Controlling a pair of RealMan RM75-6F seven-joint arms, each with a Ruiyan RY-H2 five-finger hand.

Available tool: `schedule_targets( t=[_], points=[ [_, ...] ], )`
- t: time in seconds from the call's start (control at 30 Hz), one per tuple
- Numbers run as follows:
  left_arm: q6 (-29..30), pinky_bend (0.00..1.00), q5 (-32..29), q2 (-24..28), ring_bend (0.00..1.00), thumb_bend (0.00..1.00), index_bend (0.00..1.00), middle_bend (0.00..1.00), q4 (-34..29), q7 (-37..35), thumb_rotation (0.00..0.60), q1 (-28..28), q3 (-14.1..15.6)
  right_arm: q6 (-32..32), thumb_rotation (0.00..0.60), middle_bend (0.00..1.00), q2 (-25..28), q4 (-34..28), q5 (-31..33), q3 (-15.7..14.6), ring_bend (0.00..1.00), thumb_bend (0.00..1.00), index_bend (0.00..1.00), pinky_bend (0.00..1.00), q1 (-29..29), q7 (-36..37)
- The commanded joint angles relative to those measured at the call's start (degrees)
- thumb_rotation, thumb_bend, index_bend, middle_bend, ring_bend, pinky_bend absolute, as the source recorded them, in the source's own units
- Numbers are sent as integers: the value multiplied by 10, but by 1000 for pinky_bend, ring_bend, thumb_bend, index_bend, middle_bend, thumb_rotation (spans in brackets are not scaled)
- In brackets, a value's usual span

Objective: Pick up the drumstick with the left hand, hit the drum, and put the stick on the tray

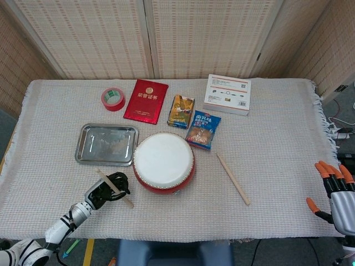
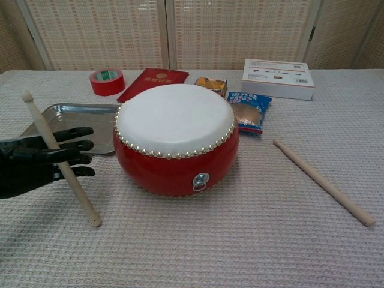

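Note:
A red drum [image 1: 164, 162] [image 2: 175, 137] with a white skin stands mid-table. My black left hand [image 1: 107, 187] [image 2: 43, 158] grips a wooden drumstick [image 1: 116, 188] [image 2: 60, 159] just left of the drum, the stick tilted with its lower end near the cloth. Behind this hand lies the steel tray [image 1: 106, 144] [image 2: 84, 123], holding nothing. A second drumstick [image 1: 233, 178] [image 2: 323, 182] rests on the cloth right of the drum. My right hand [image 1: 334, 192], with orange fingertips, hangs open off the table's right edge.
Along the back sit a red tape roll [image 1: 113, 98], a red booklet [image 1: 146, 101], two snack packets [image 1: 203, 129], and a white box [image 1: 227, 94]. A woven cloth [image 1: 277, 138] covers the table.

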Motion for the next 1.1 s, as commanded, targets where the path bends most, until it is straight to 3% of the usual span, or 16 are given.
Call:
schedule_targets(
  t=[0.03, 0.17, 0.53, 1.1],
  points=[
    [1, 429, 0, 0, 479, 228, 424, 501, -1, 3, 600, -1, 1, 0, 600, 59, 0, 0, 0, 0, 0, 261, 0, 8, 0, 0],
    [8, 443, -3, -1, 486, 227, 443, 521, -4, 21, 600, 2, 1, 1, 600, 59, 0, 1, 0, 0, 0, 262, 0, 8, -1, 0],
    [4, 537, -30, -15, 626, 225, 628, 684, -20, 124, 600, 12, -3, 3, 600, 59, -1, 1, -1, 1, 0, 262, 0, 8, -2, -1],
    [0, 710, -45, -41, 755, 226, 748, 815, -39, 254, 600, 28, -4, 16, 600, 59, -1, 3, -7, 1, 0, 262, 0, 8, -7, 2]
  ],
)
